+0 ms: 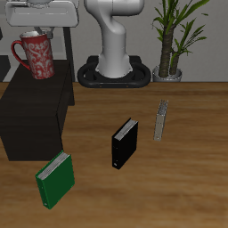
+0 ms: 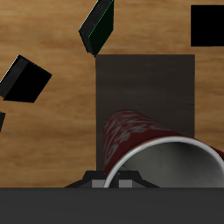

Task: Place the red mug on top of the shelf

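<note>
red mug (image 1: 36, 55) upright above shelf (image 1: 31, 111) top, rim held in pincer (image 1: 42, 27)

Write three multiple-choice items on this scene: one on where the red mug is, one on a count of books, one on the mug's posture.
1. Where is the dark red speckled mug?
A. above the black boxy shelf
B. on the wooden table between the books
C. beside the potted plant

2. How many books stand on the table in the exterior view?
A. one
B. three
C. four

3. How is the mug oriented?
A. upside down
B. on its side
C. upright

Answers:
1 A: it sits over the matte black shelf top, under the gripper.
2 B: a green book, a black book and a pale grey book.
3 C: its rim faces up.
</note>
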